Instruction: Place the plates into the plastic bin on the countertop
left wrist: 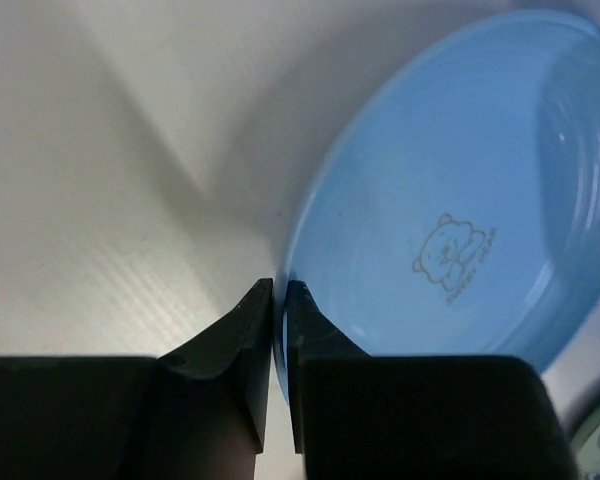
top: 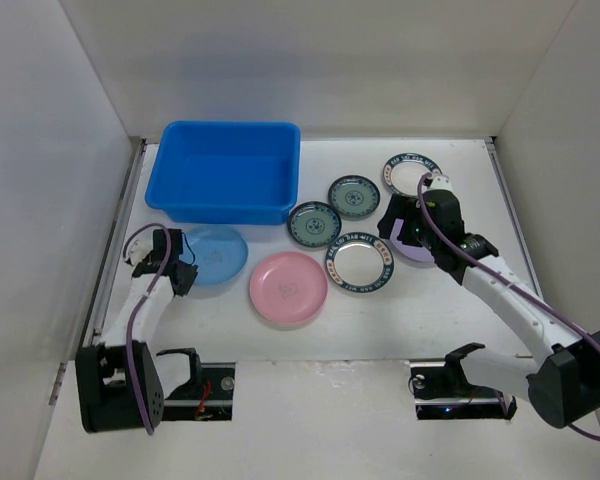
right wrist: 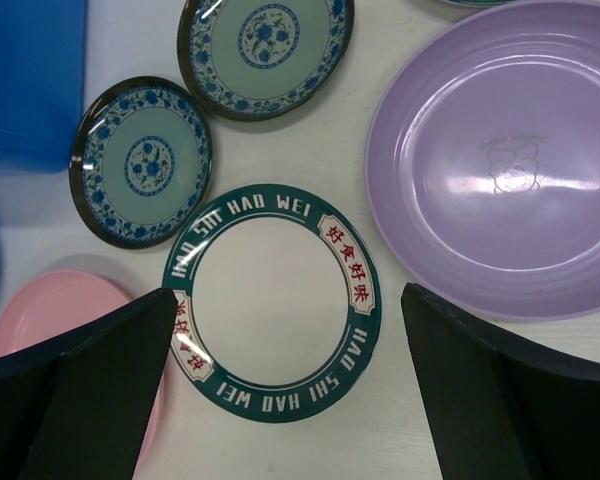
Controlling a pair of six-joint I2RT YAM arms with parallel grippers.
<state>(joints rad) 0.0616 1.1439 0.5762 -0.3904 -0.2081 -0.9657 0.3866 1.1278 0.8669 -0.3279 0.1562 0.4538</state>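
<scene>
Left arm low, reaching forward. Left gripper pinched on the rim of the round light blue plastic plate, which is held tilted just above the flat white countertop just in front of the bright blue rectangular plastic bin. Right gripper spread wide over the white-centred, green-rimmed plate. All seven plates lie outside the bin.

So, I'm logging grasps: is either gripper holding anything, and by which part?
The left gripper pinches the light blue plate by its rim; the right gripper is open, holding nothing.
</scene>
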